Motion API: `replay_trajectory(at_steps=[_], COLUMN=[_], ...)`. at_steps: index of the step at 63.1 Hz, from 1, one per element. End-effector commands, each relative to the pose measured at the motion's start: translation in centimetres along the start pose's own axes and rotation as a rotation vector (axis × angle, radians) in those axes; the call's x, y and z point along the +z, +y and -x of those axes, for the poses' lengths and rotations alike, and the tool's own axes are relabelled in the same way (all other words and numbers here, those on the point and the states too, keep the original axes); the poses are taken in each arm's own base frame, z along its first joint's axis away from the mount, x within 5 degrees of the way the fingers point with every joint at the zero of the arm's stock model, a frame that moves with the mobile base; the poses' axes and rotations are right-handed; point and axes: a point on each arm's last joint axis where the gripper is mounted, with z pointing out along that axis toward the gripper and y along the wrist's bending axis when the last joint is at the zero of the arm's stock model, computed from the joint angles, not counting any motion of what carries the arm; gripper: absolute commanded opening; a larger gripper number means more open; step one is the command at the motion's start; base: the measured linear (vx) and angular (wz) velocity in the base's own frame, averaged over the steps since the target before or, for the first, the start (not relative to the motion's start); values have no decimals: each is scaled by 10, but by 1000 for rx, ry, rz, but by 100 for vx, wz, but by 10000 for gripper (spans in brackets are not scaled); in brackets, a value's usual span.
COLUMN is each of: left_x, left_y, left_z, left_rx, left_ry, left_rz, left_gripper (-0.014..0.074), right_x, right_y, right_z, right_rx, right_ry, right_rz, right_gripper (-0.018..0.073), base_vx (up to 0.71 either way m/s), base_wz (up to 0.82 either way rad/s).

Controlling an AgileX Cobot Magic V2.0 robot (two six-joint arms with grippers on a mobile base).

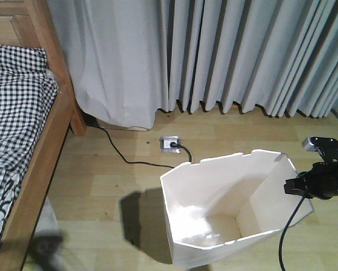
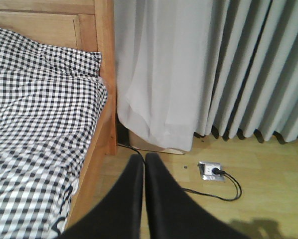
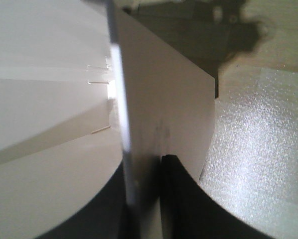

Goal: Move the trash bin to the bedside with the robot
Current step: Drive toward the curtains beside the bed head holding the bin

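Front view: the trash bin [image 1: 214, 183] hangs tilted above the wood floor [image 1: 101, 186] at near right, well apart from the bed [image 1: 42, 149] and its checked cover [image 1: 13, 113] at left. Your right gripper [image 1: 319, 180] is clamped over the bin's right wall (in the right wrist view, one dark finger [image 3: 184, 199] sits on each side of the thin panel). Your left gripper [image 2: 143, 158] hangs beside the bed frame, fingers pressed narrow, holding nothing. A floor socket [image 1: 170, 144] with a black cable [image 1: 124, 157] lies by the far curtain [image 1: 214, 56]. Any marking on the socket is too small to read.
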Motion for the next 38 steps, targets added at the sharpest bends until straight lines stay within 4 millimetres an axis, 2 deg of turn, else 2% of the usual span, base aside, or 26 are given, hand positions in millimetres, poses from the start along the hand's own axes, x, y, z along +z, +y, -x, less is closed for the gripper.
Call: replay_trajectory(at_steps=[1,38], left_x=[-1,-1], left_y=[-1,-1], left_z=[5,5], left_rx=[-6,-6], left_ry=[-76,-76], left_rz=[-11,-11], left_gripper=[-6,-6], right_x=[-17,-17], right_y=[19,19], right_z=[19,19], right_rx=[26,26], right_ry=[-118,-118], right_rz=[148,148], right_gripper=[-5,-5], base_vx=[18,20], base_wz=[5,-1])
